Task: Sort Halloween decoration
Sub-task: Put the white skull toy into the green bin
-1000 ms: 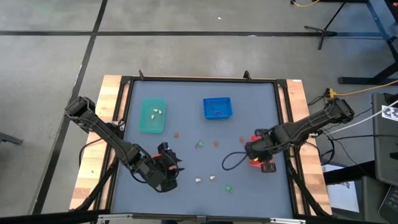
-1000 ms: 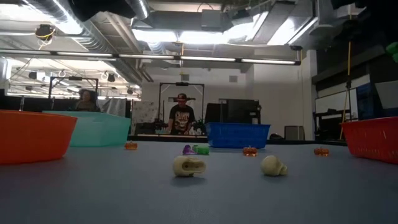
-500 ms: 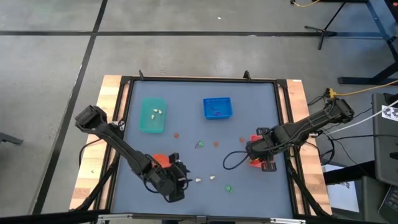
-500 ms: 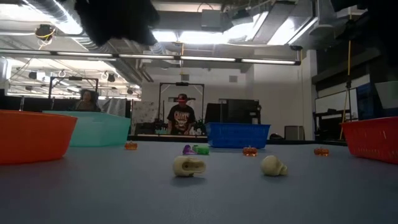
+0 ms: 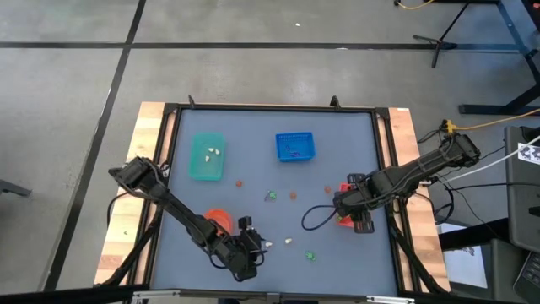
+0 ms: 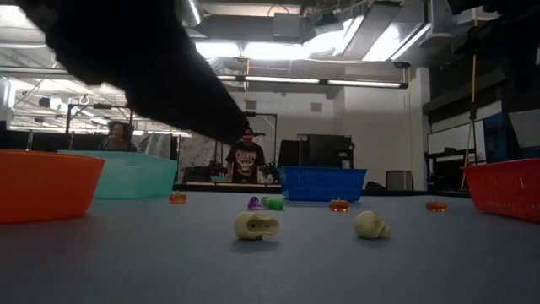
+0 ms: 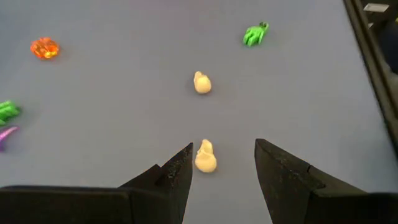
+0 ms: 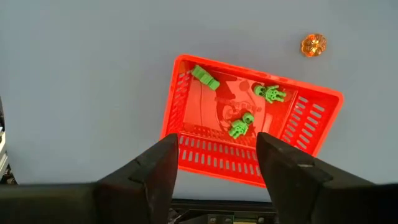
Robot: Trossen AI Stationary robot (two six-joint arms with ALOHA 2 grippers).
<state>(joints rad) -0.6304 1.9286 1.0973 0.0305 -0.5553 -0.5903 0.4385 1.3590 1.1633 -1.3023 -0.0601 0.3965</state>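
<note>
Movement since a second ago is chiefly the left gripper [image 7: 216,167], which has swung from beside the orange bowl [image 5: 218,219] to the cream trinkets; its fingers stand apart and empty, straddling a cream trinket [image 7: 205,157], so a pickup looks imminent. Over the red tray [image 8: 249,127], the right gripper [image 8: 217,163] has spread its fingers and holds nothing; three green trinkets [image 8: 240,124] lie inside, suggesting a drop just completed. Remaining decorations lie scattered mid-desk, a second cream piece [image 7: 202,83] just beyond the first.

three trays [image 5: 294,146], one bowl [image 5: 218,219]
</note>
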